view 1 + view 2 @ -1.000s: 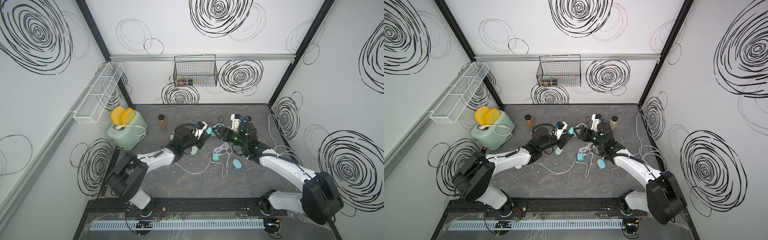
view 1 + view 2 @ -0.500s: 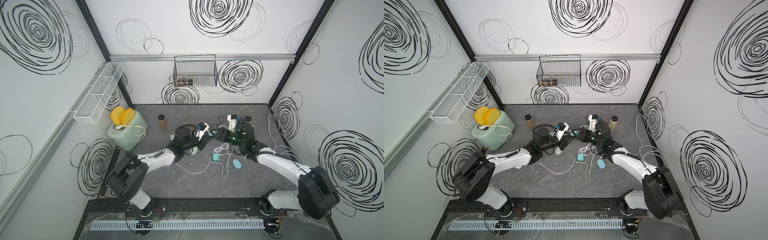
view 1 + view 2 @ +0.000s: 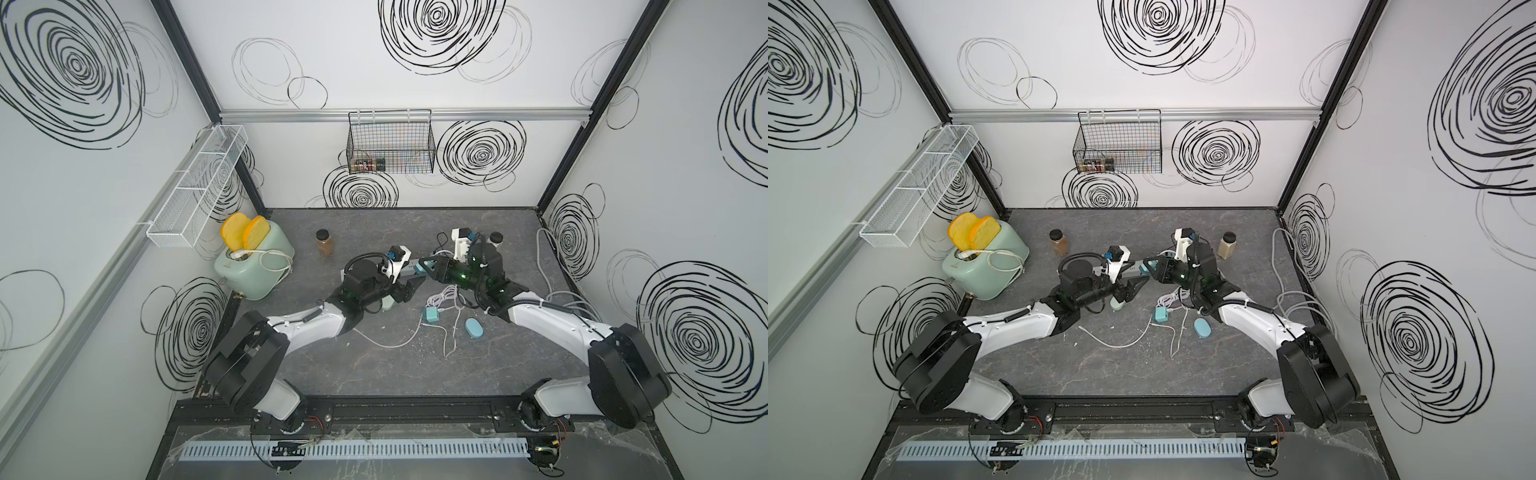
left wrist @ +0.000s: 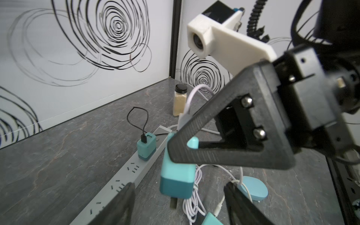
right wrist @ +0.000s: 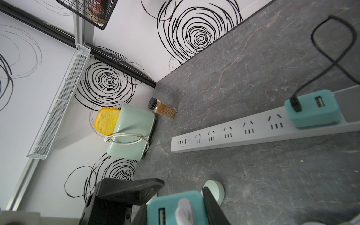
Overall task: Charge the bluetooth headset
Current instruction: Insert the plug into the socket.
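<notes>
My right gripper [image 5: 175, 212] is shut on a teal charger plug [image 4: 176, 175] held in the air, with a white cable [image 5: 183, 212] in its port. The left gripper [image 4: 179, 202] stands open just in front of it, both fingers apart from the plug. In both top views the two grippers meet tip to tip [image 3: 419, 274] [image 3: 1144, 276] above the grey power strip [image 5: 253, 132]. A light-blue oval case [image 3: 473, 328] and a mint-green round case [image 5: 214, 191] lie on the table; I cannot tell which is the headset.
A second teal plug [image 5: 311, 109] with a black cable sits in the strip. A third plug [image 3: 431, 316] and white cables [image 3: 390, 343] lie loose. Toaster [image 3: 253, 270] at left, spice jars [image 3: 324, 243] [image 3: 496, 238] behind, cable bundle [image 3: 544, 270] by the right wall.
The right gripper moved left to the left gripper and closed on the teal plug. The left gripper, shut on it before, has opened and let it go.
</notes>
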You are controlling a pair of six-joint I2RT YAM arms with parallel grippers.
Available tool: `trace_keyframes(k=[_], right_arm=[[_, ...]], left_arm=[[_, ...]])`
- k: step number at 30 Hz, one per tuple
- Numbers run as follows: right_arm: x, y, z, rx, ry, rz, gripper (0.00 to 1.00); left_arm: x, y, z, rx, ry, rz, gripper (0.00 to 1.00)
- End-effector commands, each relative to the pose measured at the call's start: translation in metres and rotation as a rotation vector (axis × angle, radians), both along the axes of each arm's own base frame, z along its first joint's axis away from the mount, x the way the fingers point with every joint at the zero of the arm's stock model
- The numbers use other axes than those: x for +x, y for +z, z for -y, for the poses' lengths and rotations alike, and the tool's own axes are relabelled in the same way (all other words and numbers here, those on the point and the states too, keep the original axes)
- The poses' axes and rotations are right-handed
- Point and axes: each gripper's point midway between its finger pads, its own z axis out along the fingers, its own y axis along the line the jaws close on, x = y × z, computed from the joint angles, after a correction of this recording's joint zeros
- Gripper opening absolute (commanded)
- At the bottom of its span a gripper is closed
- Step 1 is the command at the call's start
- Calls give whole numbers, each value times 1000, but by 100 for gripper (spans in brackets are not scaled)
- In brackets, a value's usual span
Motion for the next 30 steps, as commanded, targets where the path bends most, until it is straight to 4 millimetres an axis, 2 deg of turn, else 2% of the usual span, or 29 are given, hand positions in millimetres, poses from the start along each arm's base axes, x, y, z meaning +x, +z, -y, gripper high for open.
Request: trace_keyframes(k=[1,4,7,13,17,23,30], right_arm=[[16,25,-17,-57,-12,160,31],[28,18,-29,-119,-33,200,31],[40,8,-40,-173,-61,225,30],[59,-16,-59,-269,-117,248,29],[69,-29,-64,-317,-158,265,29],[80,-45,-69,-355,-194,268,29],[95,-66,-66,-429,-243,274,29]], left_arm=[[17,8,-44,-134,212,-82,75],[11,-10,-69,-193,263,-215,72],[-5,-20,-86,-201,285,-250,70],[-46,-12,-111,-254,293,-170,69],[-69,-9,-124,-322,301,-122,68],[-90,-13,-131,-334,283,-70,65],[-99,-20,-131,-281,291,-46,66]])
